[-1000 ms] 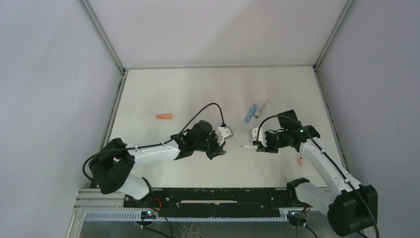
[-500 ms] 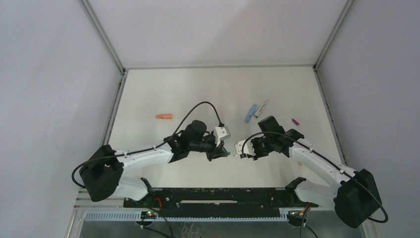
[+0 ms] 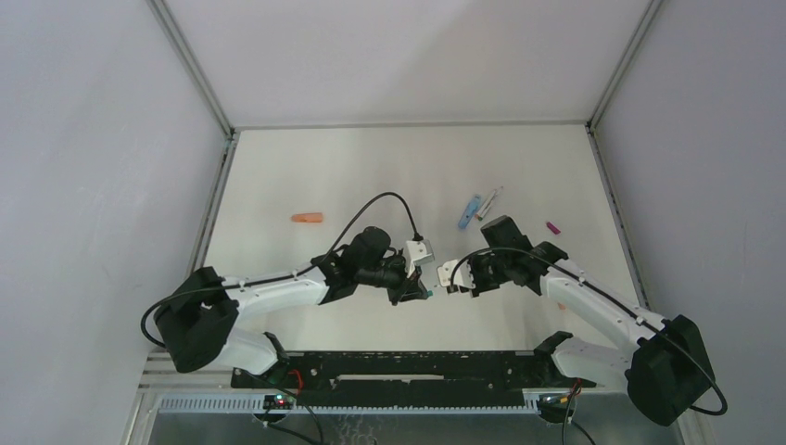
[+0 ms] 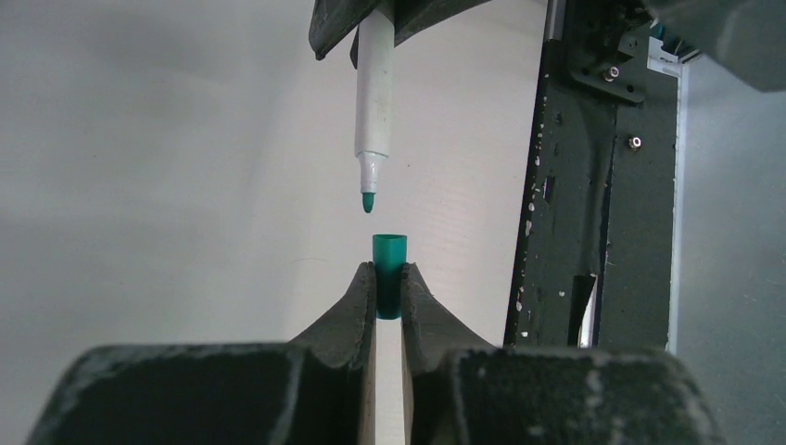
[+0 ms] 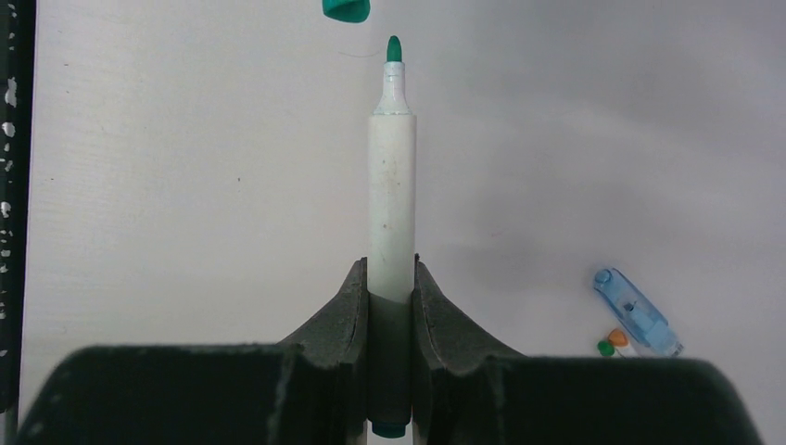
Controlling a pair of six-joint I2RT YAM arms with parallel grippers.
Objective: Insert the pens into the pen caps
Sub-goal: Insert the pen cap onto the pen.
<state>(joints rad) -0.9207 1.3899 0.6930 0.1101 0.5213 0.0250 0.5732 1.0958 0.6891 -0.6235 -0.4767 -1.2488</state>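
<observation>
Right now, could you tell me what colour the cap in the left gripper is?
Teal; the cap shows best in the left wrist view.

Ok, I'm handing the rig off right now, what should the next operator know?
Left claw: shut on the teal cap, open end toward the pen.
Right claw: shut on the teal-tipped pen, tip just short of the cap, slightly off line.
Done: pair picked up, not joined.
Left: join this pair; loose on the table: slim pen, light blue tool, orange cap, magenta cap.
</observation>
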